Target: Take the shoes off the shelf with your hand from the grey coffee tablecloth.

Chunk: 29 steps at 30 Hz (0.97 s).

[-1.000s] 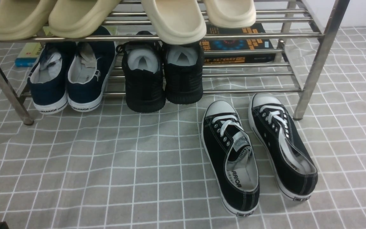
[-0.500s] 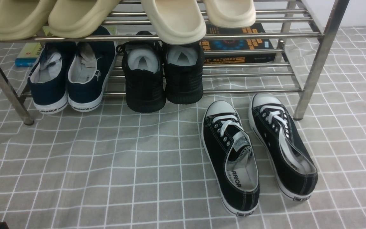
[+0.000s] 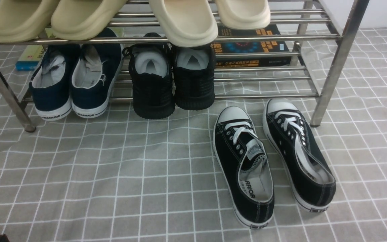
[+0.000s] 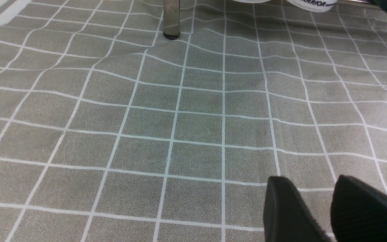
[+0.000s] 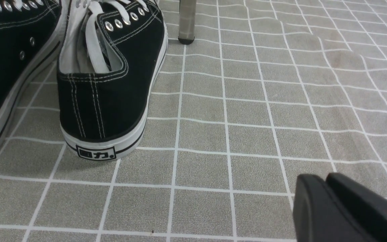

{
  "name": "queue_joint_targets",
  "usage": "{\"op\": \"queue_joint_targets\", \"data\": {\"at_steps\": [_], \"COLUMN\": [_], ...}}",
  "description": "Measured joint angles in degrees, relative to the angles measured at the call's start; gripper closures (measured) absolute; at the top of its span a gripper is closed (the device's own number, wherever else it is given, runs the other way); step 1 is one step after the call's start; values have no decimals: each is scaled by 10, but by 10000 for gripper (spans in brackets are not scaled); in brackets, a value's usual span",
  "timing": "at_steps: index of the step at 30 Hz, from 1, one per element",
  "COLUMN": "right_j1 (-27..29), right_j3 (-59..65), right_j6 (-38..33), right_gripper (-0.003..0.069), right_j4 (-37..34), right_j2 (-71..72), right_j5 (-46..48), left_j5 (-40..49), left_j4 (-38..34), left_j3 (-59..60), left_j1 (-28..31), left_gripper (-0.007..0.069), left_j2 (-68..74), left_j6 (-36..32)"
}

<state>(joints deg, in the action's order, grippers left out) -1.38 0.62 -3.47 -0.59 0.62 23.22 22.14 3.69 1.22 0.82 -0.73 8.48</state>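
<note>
Grey coffee tablecloth (image 3: 113, 174) is occupied by the shoes (image 3: 270, 158), heels toward the nearer right hand (image 5: 326, 188) (fingers almost pressed together, nothing pinched).

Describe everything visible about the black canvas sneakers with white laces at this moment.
The sneakers are a low-top pair in black canvas with white laces, white rubber toe caps, white-edged soles, white stitching and metal eyelets. Both stand upright, side by side on the tablecloth, off the shelf, toes pointing towards it. The insole of the one on the robot's left carries printed lettering; the other's heel shows a small label in the right wrist view. Nothing touches them but the cloth.
</note>
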Motion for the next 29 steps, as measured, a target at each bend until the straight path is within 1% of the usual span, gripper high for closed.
{"op": "queue_joint_targets", "data": {"at_steps": [29], "right_j1": [0], "right_j3": [0], "right_j6": [0], "right_gripper": [552], "right_j4": [0], "right_j2": [0], "right_j5": [0], "left_j5": [1], "left_j4": [0], "left_j3": [0], "left_j1": [0], "left_gripper": [384], "left_j2": [0], "left_j6": [0]}}
